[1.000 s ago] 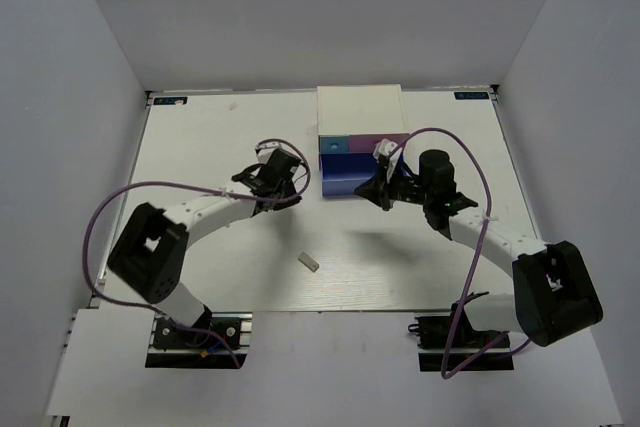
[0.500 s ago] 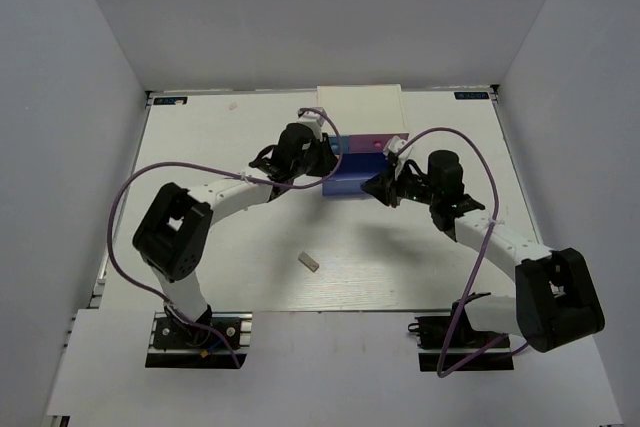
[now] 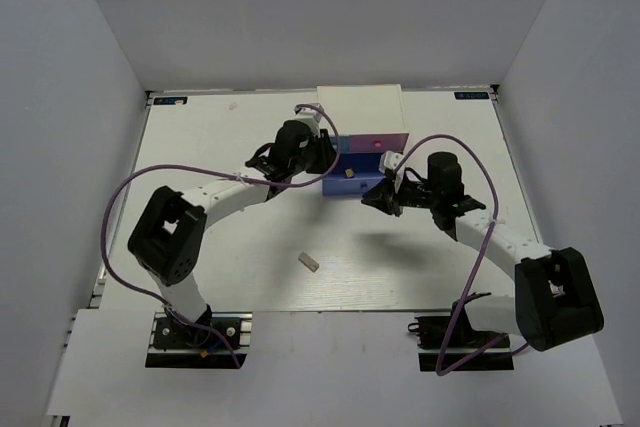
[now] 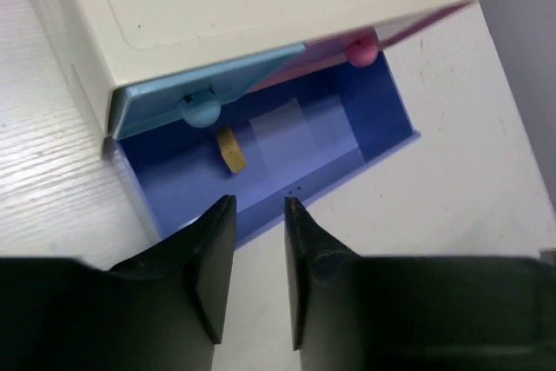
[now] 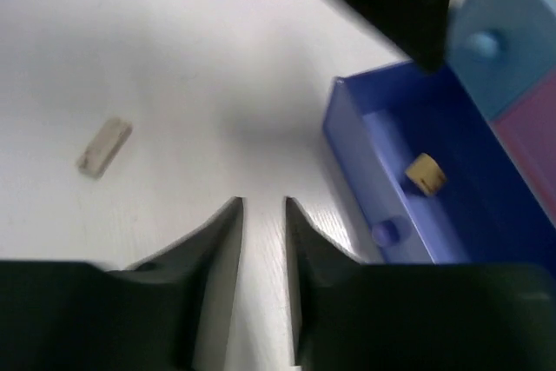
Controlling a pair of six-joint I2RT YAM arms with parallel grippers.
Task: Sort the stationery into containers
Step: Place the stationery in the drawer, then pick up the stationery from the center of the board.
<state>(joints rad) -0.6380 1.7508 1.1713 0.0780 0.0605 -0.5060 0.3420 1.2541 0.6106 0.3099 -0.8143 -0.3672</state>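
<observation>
Fingers (image 4: 213, 275) of the left gripper (image 4: 259, 206) stand slightly apart with nothing between them, hanging above the near wall of the pulled-out purple-blue drawer (image 4: 347, 119). Just beyond them, a tan eraser (image 4: 230, 149) lies on that drawer's floor, toward its left side, below the knob of the light blue drawer (image 4: 217, 84). The light blue drawer sits tilted and slightly ajar in the white drawer unit (image 3: 360, 107), which stands at the far middle of the table (image 3: 200, 147). A second eraser, grey-tan (image 3: 309, 261), lies loose on the table nearer the arm bases, well apart from the unit and from both grippers. To the right of the light blue drawer, the pink drawer (image 3: 395, 142) is nearly shut. Farther right, the right gripper (image 5: 263, 208) hovers over bare table just beside the open drawer's front right corner. Its fingers are parted by a narrow gap and hold nothing.
</observation>
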